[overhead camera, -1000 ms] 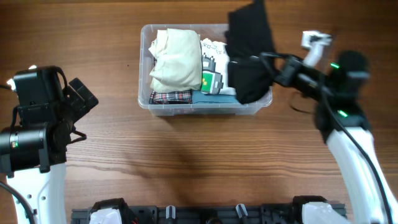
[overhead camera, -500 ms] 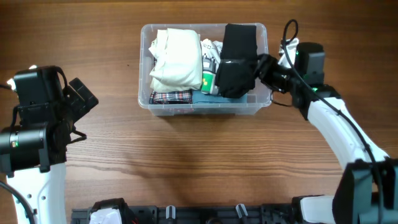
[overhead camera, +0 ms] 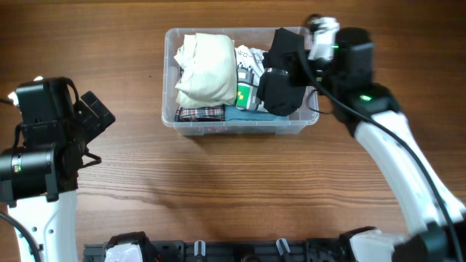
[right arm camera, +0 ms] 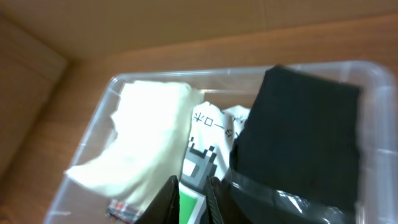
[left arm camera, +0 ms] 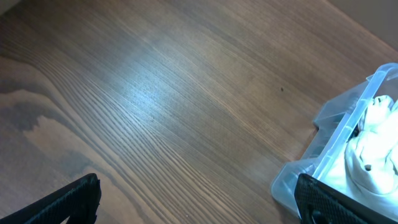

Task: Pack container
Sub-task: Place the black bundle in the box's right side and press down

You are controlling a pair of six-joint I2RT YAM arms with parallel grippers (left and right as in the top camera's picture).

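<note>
The container [overhead camera: 240, 125] is a clear plastic bin at the back middle of the table. It holds a cream garment [overhead camera: 207, 69], a plaid cloth [overhead camera: 200, 113], a white printed shirt with a green patch [overhead camera: 247, 93] and a black garment [overhead camera: 280, 91] at its right end. My right gripper [overhead camera: 273, 76] hovers over the bin's right half. In the right wrist view its jaws [right arm camera: 193, 199] are nearly together above the printed shirt [right arm camera: 202, 168], with the black garment [right arm camera: 298, 137] lying just to their right. My left gripper [overhead camera: 95, 116] is open and empty [left arm camera: 199, 199], left of the bin [left arm camera: 323, 162].
Bare wooden table [overhead camera: 240, 189] lies in front of the bin and to its left. The arm mounts [overhead camera: 240, 251] run along the front edge. A brown wall or board [right arm camera: 155, 25] stands behind the bin.
The right gripper carried the black garment from above the bin's right corner down into the bin. The wrist has since swung back over the bin's far right. The left arm has not moved.
</note>
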